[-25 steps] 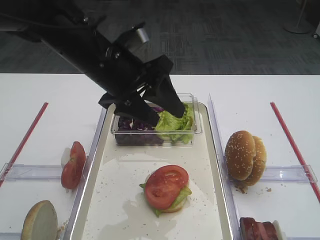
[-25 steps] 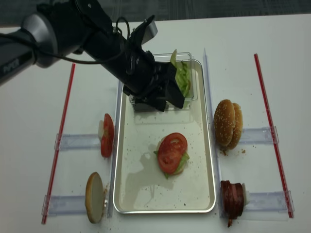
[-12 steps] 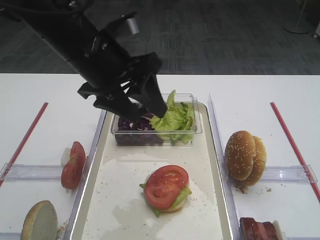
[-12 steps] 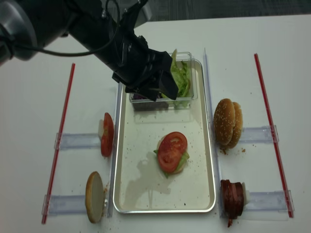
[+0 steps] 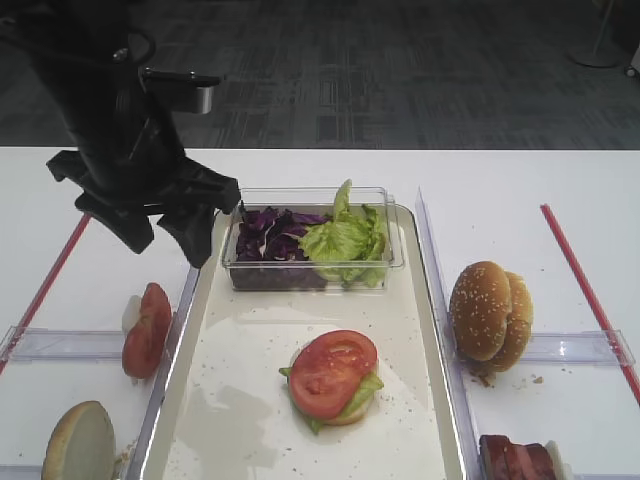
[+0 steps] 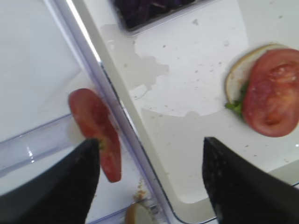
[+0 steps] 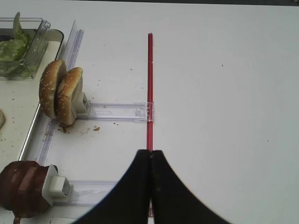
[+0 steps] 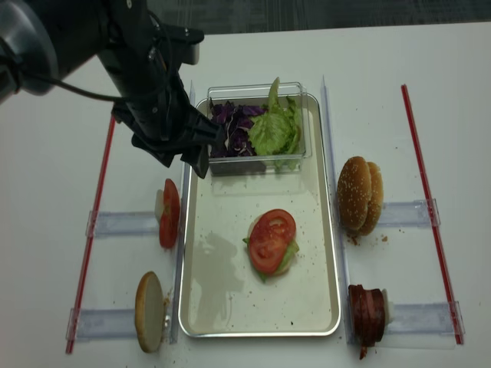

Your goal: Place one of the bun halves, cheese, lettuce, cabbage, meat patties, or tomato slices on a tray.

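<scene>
Exterior high view: taking the tray (image 5: 425, 330) as the landmark, a bun half (image 5: 78, 441) stands on edge at its near left, and the meat patties (image 5: 518, 461) sit at its near right, both off the tray on the table (image 5: 520, 180). On the tray's near middle lies a stack: a bun base with lettuce (image 5: 362, 392) and a tomato slice (image 5: 332, 372) on top. Left of the tray, just outside its rim, more tomato slices (image 5: 146, 330) stand upright in a clear holder (image 5: 60, 343). Right of the tray, two seeded buns (image 5: 490, 315) stand on edge. At the tray's far end a clear tub (image 5: 310, 272) holds purple cabbage (image 5: 268, 233) on its left side and green leaves (image 5: 346, 237) on its right. The left gripper (image 5: 160, 229) hangs above the tray's far left rim, over the upright tomato slices, jaws spread apart and empty. In the right wrist view, the right gripper (image 7: 150, 161) has its jaws pressed together with nothing between them, well right of the tray beside a red strip (image 7: 149, 88).
</scene>
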Controlling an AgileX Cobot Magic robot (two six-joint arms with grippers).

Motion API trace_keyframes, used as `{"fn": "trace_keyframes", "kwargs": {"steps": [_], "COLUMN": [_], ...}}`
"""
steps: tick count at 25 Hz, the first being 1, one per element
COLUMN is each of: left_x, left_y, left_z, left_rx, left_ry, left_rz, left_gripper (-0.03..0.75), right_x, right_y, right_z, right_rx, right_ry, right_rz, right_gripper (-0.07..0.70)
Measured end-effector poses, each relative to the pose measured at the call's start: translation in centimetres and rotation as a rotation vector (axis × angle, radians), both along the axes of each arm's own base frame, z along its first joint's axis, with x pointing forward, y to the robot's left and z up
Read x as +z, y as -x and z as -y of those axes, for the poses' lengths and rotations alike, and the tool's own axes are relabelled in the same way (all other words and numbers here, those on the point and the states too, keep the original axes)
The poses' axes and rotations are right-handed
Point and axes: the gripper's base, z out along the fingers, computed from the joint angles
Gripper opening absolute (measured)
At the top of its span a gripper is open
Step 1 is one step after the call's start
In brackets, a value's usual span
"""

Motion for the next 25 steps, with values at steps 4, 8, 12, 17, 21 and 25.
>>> {"fn": "trace_keyframes", "kwargs": {"steps": [4, 8, 12, 17, 21, 25], "left_x": [-0.1, -0.1, -0.1, -0.1, -0.1, 0.0], "left_y": [-0.1, -0.1, -0.2, -1.5, -2.4, -2.8], "left_z": [-0.6, -0.8, -1.2, -5.0, -9.1, -12.7], "left_rx": [0.013, 0.021, 0.044, 0.174, 0.298, 0.388], "left_ry": [-0.062, -0.084, -0.11, -0.129, -0.139, -0.175], "left_rz": [0.006, 0.006, 0.013, 0.007, 0.002, 0.006], "left_gripper": [0.435, 0.435, 0.435, 0.435, 0.435, 0.435], "right_x": [0.0, 0.0, 0.0, 0.0, 0.0, 0.0], "right_y": [0.0, 0.0, 0.0, 0.0, 0.0, 0.0], "right_z": [0.0, 0.0, 0.0, 0.0, 0.0, 0.0], "right_rx": [0.001, 0.001, 0.001, 0.001, 0.001, 0.001], "right_ry": [0.002, 0.002, 0.002, 0.002, 0.002, 0.002], "right_rz": [0.0, 0.0, 0.0, 0.0, 0.0, 0.0], "right_gripper": [0.036, 0.036, 0.036, 0.036, 0.036, 0.036]}}
